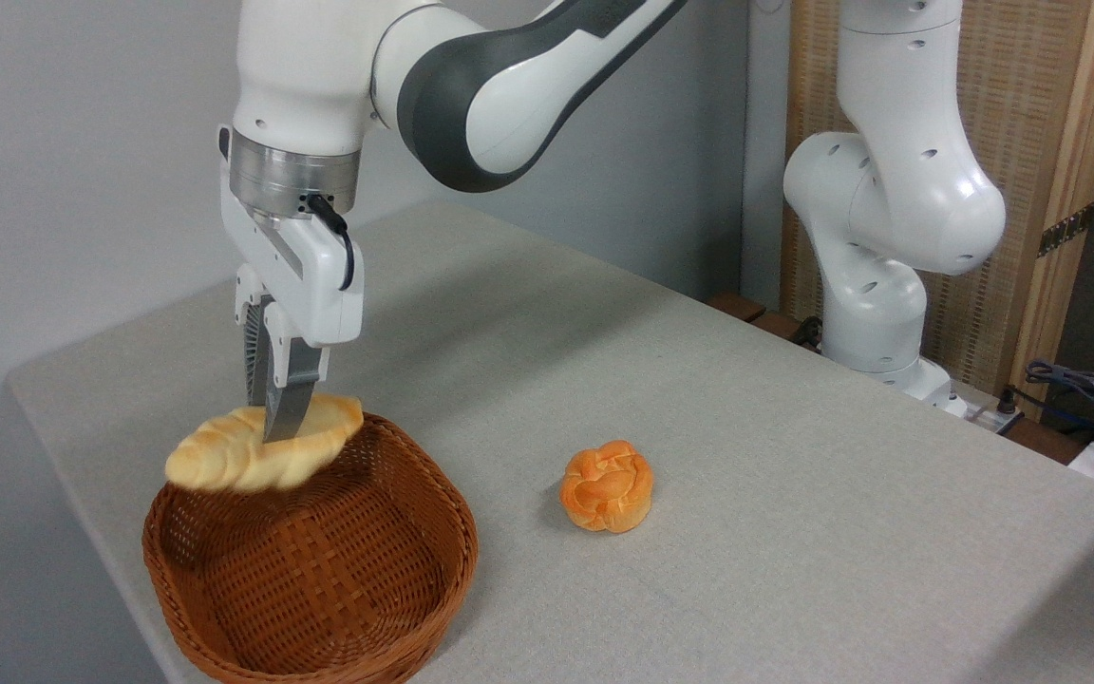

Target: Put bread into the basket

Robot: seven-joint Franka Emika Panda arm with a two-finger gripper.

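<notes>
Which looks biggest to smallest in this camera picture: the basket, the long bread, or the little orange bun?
1. basket, nearest the camera, which may exaggerate it
2. bread, held in the gripper
3. orange bun

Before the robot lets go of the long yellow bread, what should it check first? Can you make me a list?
1. Fingers closed on the long pale-yellow braided loaf: ok.
2. Loaf lifted clear of the reddish-brown woven wicker basket: ok; it hangs at the back rim.
3. Loaf over the middle of the basket: not ok; it sits over the far-left rim, one end seemingly past it.
4. Basket bottom free of other things: ok.
5. Small round orange knotted bun out of the way: ok; it lies on the grey table, right of the basket.
6. Loaf will fit lying flat: ok.
</notes>
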